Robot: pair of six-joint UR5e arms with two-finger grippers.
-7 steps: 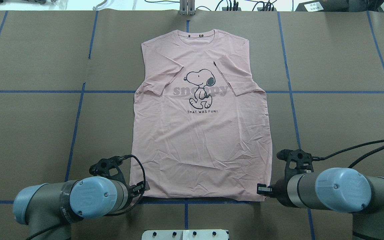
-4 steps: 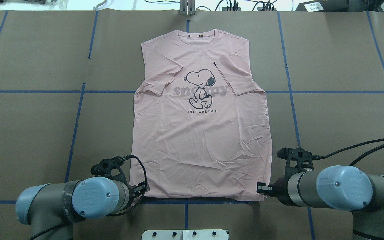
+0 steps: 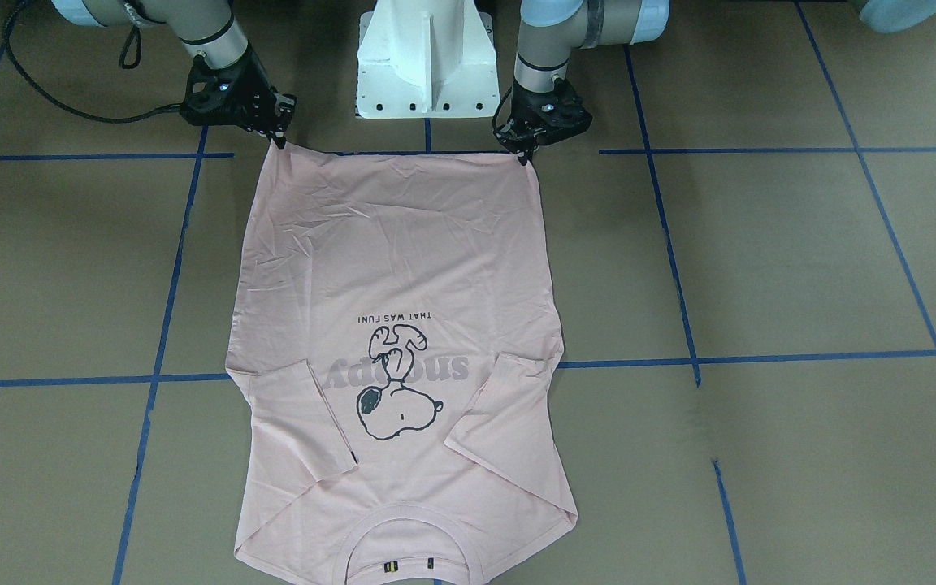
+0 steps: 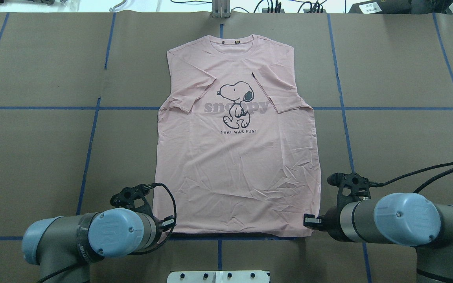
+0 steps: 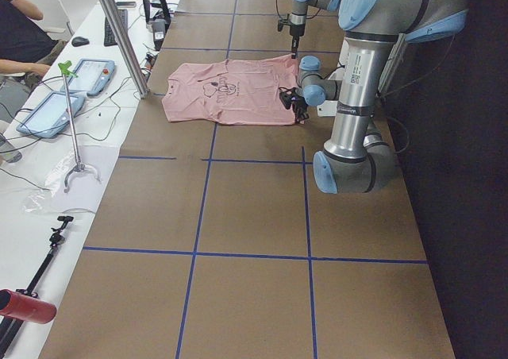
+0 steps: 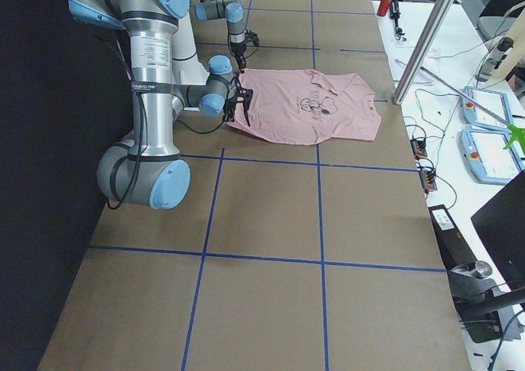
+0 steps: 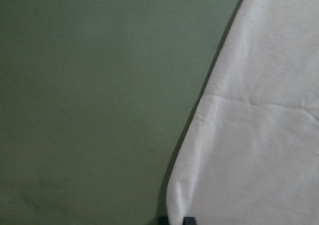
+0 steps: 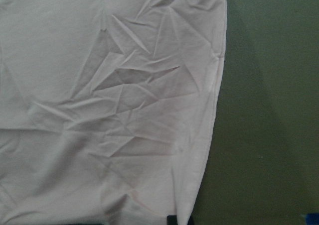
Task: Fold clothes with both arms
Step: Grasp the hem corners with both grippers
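In the overhead view the left tool (image 4: pixel 166 225) sat at the lower left of the frame, right on the near left corner of the hem (image 4: pixel 234 234). Its wrist view showed that cloth corner running down between two dark fingertips (image 7: pixel 188 221) set close together, so it looked closed on the corner, though the pinch itself was mostly out of shot. In the middle, the pale pink T-shirt (image 4: pixel 234 169) lay print-up and at full length on the brown bench (image 4: pixel 34 157), with its collar (image 4: pixel 232 44) at the top of the frame and creases across its lower half. Both sleeves (image 4: pixel 193 92) were already turned inward over the chest, on either side of the dog drawing, so the sideways tucks seemed done. At the lower right, the right tool (image 4: pixel 308 222) met the other hem corner. In the front-facing view that corner rose to a small peak under the fingers, which suggested it too was clamped on the fabric. The hem otherwise rested flat along the blue tape line (image 4: pixel 218 238). By this reading the task was at an early to middle stage: the corners were taken but no lengthwise fold had been made. What remained was to lift the hem, carry it toward the collar and lay it down evenly.
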